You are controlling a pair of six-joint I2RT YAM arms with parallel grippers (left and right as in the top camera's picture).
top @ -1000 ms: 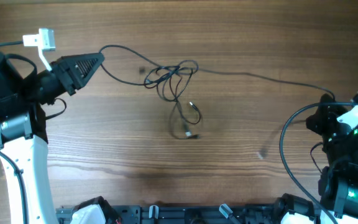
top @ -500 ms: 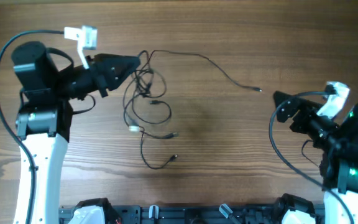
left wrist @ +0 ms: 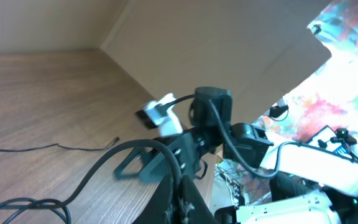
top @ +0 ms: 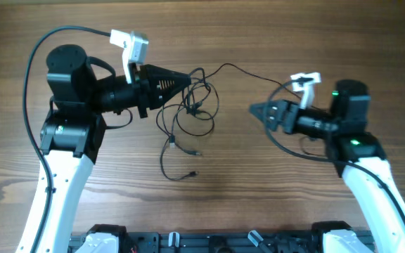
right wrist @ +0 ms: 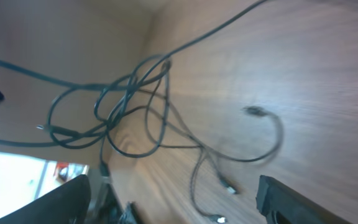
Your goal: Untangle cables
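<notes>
Presently, left gripper [top: 187, 79] jaws were pinched shut on the cables [top: 194, 105] at the tangle's top; right gripper [top: 254, 109] jaws stood wide apart, empty, over the worktop [top: 259, 190].

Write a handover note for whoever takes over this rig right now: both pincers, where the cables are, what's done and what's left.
The left pincer is shut on a strand at the top of the cables.
The right pincer is open and empty, aimed at the tangle from the right, not touching it.
The cables sit in one knotted cluster mid-table. The plug ends trail toward the near edge. One long strand runs toward the right arm, its end unclear.
Done: nothing separated yet.
Left: probably the right pincer takes a free end and draws it out while the left holds.
</notes>
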